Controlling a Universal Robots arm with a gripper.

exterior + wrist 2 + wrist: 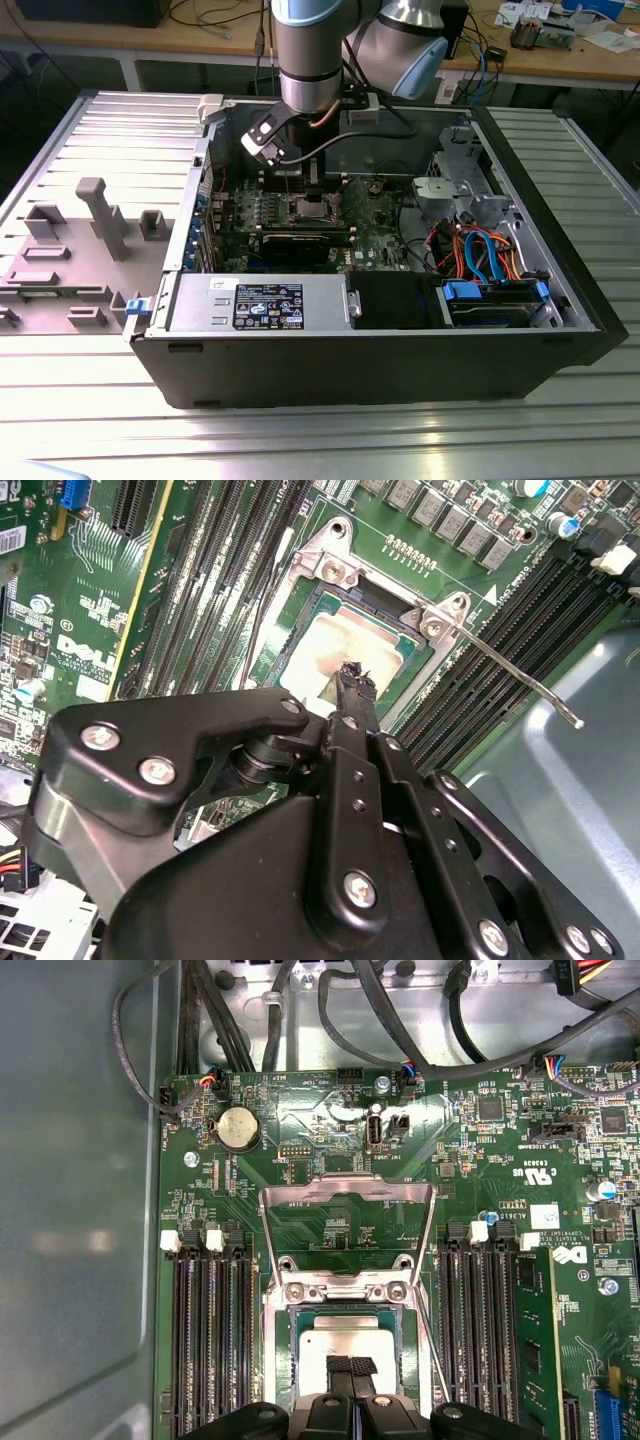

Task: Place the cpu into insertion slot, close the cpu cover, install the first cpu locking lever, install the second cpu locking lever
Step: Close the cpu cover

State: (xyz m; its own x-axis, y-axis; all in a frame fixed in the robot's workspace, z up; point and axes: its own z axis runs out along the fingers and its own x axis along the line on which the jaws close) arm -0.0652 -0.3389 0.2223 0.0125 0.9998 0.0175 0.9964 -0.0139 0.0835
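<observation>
From the exterior view's left: grey fixture tray (90, 240), then the open PC case (400, 360), with your gripper (314, 195) down over the motherboard (320, 1130). In both wrist views the cpu (345, 1340) sits in the insertion slot (345, 1316). Fingers (338, 1370) are together, tips at its top. The cpu cover (345, 1192) is flipped open and the locking lever (510, 666) is swung out.

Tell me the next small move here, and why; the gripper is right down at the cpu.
Probably lift the gripper straight up, clear of the socket. The cpu looks seated flat in the insertion slot, and the gripper is shut, with its tips at the chip's top face. The cpu cover stands open behind it, so the path it would swing through likely needs clearing.
</observation>
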